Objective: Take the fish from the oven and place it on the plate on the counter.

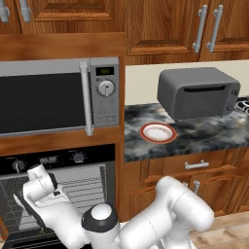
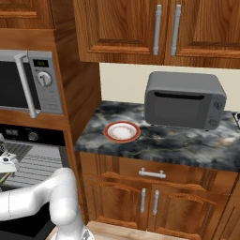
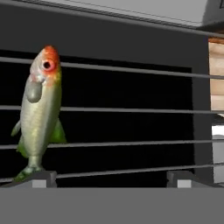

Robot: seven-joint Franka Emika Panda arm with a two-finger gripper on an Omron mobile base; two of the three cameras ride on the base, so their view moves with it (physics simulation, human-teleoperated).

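The fish (image 3: 40, 109), silvery-green with a red-orange head, lies on a wire rack (image 3: 131, 109) inside the black oven (image 1: 58, 160), whose door is open. My gripper (image 3: 111, 180) is open and holds nothing. The fish's tail is just beyond the left fingertip (image 3: 38, 178), and its head points away from the hand. The right fingertip (image 3: 183, 179) is far off to the other side. In the left base view my wrist (image 1: 41, 187) reaches into the oven opening. The white plate (image 1: 158, 132) (image 2: 122, 131) with a red-orange rim sits bare on the marbled counter (image 1: 209, 136) (image 2: 187, 145).
A grey toaster oven (image 1: 197, 92) (image 2: 183, 101) stands on the counter behind and right of the plate. A silver microwave (image 1: 58, 97) (image 2: 28, 84) is built in above the oven. Wooden drawers and cabinet doors (image 2: 150, 197) run below the counter.
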